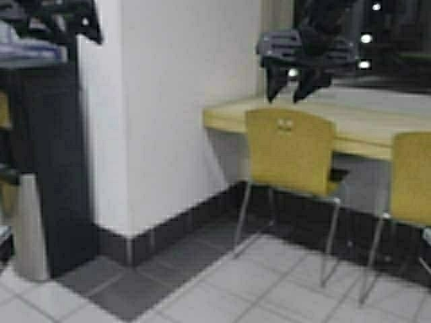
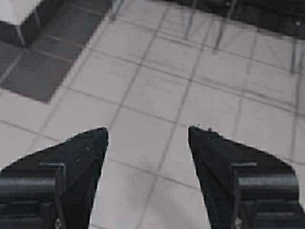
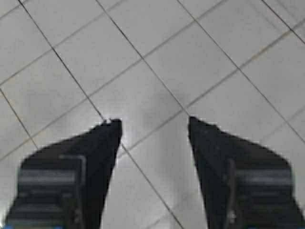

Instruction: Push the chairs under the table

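Two chairs stand on the tiled floor [image 1: 269, 296] in front of the table [image 1: 363, 124]: the near chair [image 1: 289, 151] has its back just at the table's front edge with its seat partly under the top, and the second chair [image 1: 412, 178] sits beside it at the right edge of the high view. A white wall corner [image 1: 168, 114] with a dark baseboard [image 1: 175, 229] rises just left of the table's end, and a dark cabinet [image 1: 47, 161] stands farther left. The left gripper [image 2: 147, 136] and right gripper [image 3: 152, 126] each hang over bare tile with jaws spread apart, holding nothing, and chair legs [image 2: 217, 28] show well ahead of the left one.
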{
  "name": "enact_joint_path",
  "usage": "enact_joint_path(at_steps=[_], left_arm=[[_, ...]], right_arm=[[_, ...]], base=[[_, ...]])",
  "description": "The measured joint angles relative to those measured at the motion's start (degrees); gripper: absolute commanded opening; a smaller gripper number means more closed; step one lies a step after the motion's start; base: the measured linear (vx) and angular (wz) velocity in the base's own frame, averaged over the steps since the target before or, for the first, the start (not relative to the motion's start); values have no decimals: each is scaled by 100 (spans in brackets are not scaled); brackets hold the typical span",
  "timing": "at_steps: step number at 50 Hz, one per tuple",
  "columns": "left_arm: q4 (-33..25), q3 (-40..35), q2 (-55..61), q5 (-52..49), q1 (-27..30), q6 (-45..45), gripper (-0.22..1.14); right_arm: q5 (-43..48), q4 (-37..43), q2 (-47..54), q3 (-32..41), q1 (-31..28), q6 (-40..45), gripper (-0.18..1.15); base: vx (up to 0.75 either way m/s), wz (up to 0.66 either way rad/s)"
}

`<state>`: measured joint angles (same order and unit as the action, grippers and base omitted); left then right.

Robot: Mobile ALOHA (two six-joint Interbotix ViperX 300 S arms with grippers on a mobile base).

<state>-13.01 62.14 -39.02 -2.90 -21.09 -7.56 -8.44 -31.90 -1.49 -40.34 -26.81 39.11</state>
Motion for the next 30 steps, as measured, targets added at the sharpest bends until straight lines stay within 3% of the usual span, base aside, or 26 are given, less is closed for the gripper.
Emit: enact_joint_path(at_steps=[30], left_arm=[[0, 26, 246, -9, -18, 193, 88]], right_arm=[[-396, -79, -35, 105, 62, -413, 83]], base=[[-38, -17]])
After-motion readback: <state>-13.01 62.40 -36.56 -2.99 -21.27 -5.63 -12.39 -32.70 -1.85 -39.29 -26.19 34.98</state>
